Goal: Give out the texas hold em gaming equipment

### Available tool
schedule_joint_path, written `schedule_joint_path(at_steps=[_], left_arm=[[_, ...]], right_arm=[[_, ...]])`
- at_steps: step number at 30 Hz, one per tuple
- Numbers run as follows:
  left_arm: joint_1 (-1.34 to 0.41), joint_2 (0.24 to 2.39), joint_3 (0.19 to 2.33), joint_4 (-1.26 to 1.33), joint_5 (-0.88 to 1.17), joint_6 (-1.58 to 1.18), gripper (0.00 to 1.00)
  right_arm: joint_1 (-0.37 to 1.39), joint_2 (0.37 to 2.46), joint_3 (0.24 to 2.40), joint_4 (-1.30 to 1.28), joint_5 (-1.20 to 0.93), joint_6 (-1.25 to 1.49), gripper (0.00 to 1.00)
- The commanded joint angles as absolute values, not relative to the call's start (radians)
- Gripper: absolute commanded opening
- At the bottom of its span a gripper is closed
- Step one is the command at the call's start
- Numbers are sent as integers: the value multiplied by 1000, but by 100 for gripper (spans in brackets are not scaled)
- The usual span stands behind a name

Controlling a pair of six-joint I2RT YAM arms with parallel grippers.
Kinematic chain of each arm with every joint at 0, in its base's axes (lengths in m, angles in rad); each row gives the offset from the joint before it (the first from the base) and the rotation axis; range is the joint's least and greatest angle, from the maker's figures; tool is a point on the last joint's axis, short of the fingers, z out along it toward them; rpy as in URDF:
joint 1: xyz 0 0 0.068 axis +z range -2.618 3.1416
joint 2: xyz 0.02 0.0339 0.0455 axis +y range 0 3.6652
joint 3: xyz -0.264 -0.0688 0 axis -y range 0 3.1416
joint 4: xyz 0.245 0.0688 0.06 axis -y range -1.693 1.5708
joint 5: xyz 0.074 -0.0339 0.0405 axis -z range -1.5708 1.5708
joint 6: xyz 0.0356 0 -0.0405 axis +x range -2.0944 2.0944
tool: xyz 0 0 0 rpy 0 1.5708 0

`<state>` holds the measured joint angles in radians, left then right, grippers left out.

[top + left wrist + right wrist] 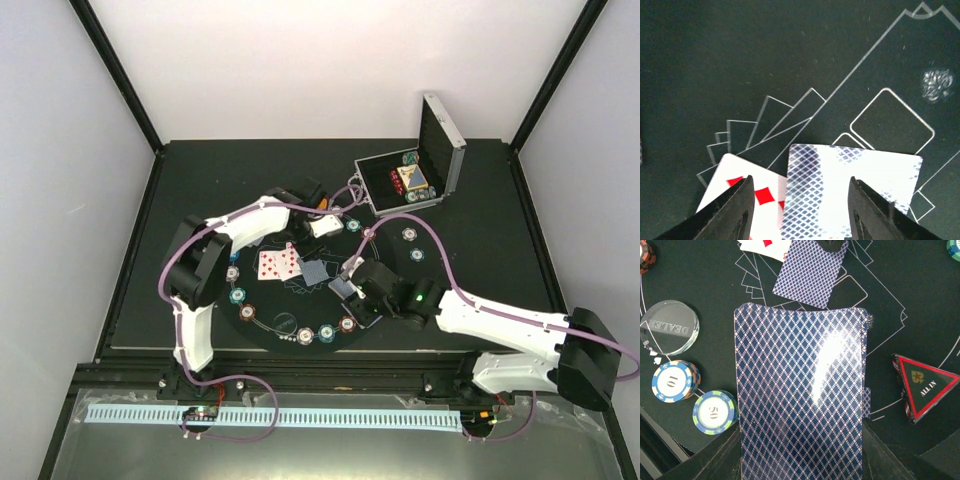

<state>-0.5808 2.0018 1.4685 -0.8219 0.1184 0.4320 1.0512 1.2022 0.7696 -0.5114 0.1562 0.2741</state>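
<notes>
Overhead view first. Left gripper (322, 228): one, over the far part of the round black mat (262, 330). Right gripper (347, 282): one, over the mat's right side, with a deck (340, 289) in it. Between the two sets of jaws: one face-down card (315, 271); beside it, face-up red cards (278, 264), two as far as can be told. Poker chips (237, 295): four spots along the mat's left rim, three along its near rim, four more beyond the right jaws toward the case; stack heights cannot be told. Silver case (452, 160): one, lid up, well beyond the right jaws.

Left wrist view. Left gripper (800, 180): jaws spread wide, clamping nothing. Between the fingers, flat on the mat (740, 60): one face-down card (850, 190), its edge over one face-up diamond card (757, 196).

Right wrist view. Right gripper (801, 440): jaws closed on the deck (800, 390), backs up, gripped by its long edges; number of cards cannot be told. Ahead of the jaws: one face-down card (810, 270) and the corner of one face-up card (762, 244). On the view's left of the jaws: one clear dealer disc (670, 327), one blue-and-white 10 chip (672, 381) topping a small stack, one blue-and-green 50 chip (715, 412), one red-brown chip (645, 255) at the frame corner. On the view's right of the jaws: one red triangle marker (927, 385) reading ALL IN, one teal chip (955, 249) at the frame corner.
</notes>
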Motion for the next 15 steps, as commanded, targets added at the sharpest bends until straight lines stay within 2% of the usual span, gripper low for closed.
schedule_joint_path(at_steps=[1, 6, 10, 15], left_arm=[[-552, 1884, 1433, -722, 113, 338, 55], [-509, 1762, 1324, -582, 53, 138, 60], [-515, 1675, 1242, -518, 24, -152, 62], [-628, 1636, 1142, -398, 101, -404, 63]], right_arm=[[1032, 1162, 765, -521, 194, 314, 55], [975, 1145, 752, -551, 239, 372, 55], [870, 1150, 740, -578, 249, 419, 55], [705, 1147, 718, -574, 243, 457, 55]])
